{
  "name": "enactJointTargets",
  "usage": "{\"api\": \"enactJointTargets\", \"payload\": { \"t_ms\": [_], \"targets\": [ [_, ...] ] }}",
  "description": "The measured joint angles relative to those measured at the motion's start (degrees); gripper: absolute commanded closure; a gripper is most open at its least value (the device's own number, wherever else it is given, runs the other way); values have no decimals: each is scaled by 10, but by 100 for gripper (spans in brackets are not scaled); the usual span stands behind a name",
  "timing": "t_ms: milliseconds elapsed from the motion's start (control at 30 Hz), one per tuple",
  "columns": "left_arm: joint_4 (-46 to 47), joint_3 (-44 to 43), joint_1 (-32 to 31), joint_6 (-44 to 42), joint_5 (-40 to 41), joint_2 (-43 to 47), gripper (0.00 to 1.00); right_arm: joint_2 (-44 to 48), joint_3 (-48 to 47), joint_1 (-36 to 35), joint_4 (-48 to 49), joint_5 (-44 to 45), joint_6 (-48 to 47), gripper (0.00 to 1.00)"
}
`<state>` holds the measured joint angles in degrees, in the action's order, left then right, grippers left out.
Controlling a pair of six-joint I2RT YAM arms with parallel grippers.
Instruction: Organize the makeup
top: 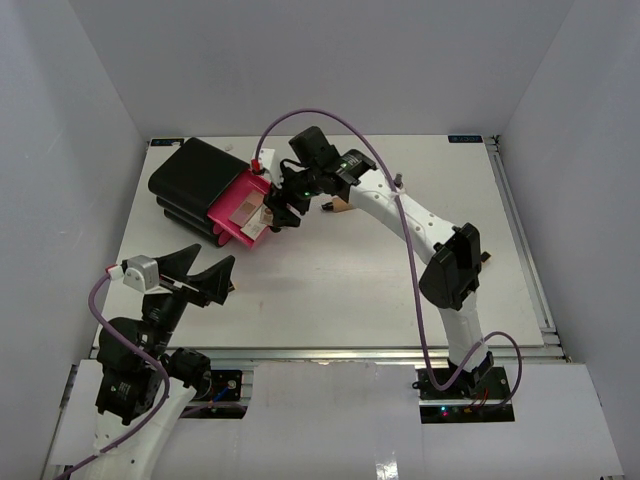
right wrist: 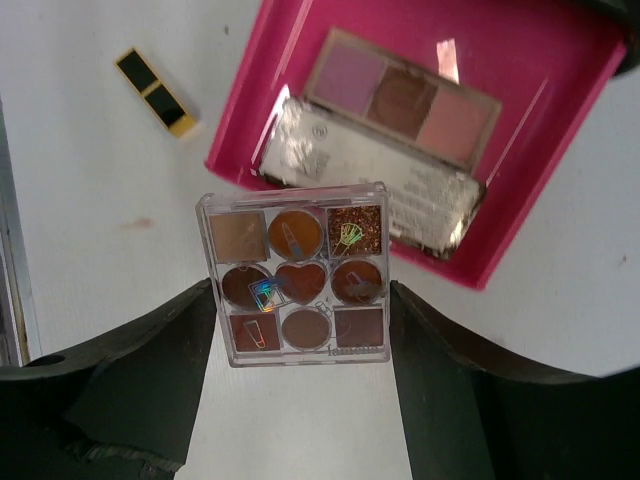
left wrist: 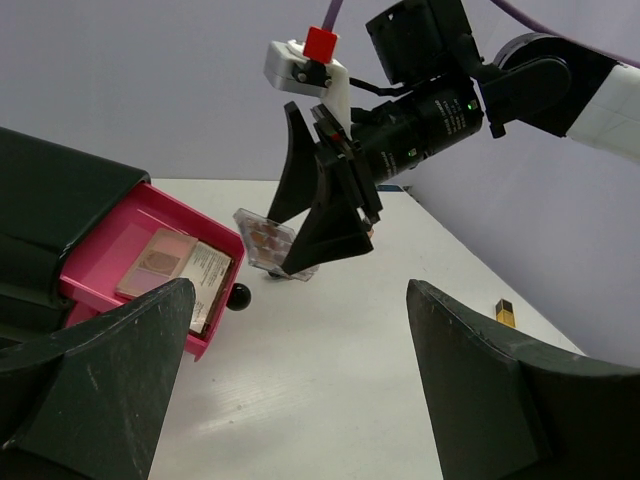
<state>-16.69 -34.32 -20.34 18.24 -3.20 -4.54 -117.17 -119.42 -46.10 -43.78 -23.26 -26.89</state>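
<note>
My right gripper (right wrist: 300, 300) is shut on a clear multi-shade square palette (right wrist: 293, 273), gripping its two sides, and holds it above the table just in front of the pink drawer (right wrist: 560, 120). The drawer holds a tan-framed rectangular palette (right wrist: 400, 100) lying on a silvery leaflet. A gold-and-black lipstick (right wrist: 157, 92) lies on the table beside the drawer. In the top view the right gripper (top: 278, 212) is at the drawer's (top: 228, 200) front corner. My left gripper (top: 205, 272) is open and empty, nearer the front left, looking at the held palette (left wrist: 272, 243).
The large black case (top: 190, 175) stands at the back left with its pink drawer pulled out, and a black knob (left wrist: 240, 296) on the drawer front. A small tan item (top: 342, 204) lies behind the right arm. Another gold-and-black item shows in the left wrist view (left wrist: 505, 313).
</note>
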Motion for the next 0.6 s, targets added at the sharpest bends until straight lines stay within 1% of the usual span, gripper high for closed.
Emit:
{"api": "enactJointTargets", "payload": {
  "t_ms": [67, 167, 333, 467, 600],
  "targets": [
    [0, 0, 0, 0, 2, 0, 2, -23, -35, -14, 7, -1, 11, 74],
    [0, 1, 3, 0, 3, 0, 2, -45, -62, -31, 26, -2, 28, 74],
    [0, 1, 8, 0, 4, 0, 2, -74, -85, -36, 71, 8, 77, 73],
    [0, 1, 11, 0, 4, 0, 2, -100, -91, -34, 112, 33, 120, 73],
    [0, 1, 11, 0, 4, -2, 2, -122, -91, -31, 131, 62, 147, 71]
  ]
}}
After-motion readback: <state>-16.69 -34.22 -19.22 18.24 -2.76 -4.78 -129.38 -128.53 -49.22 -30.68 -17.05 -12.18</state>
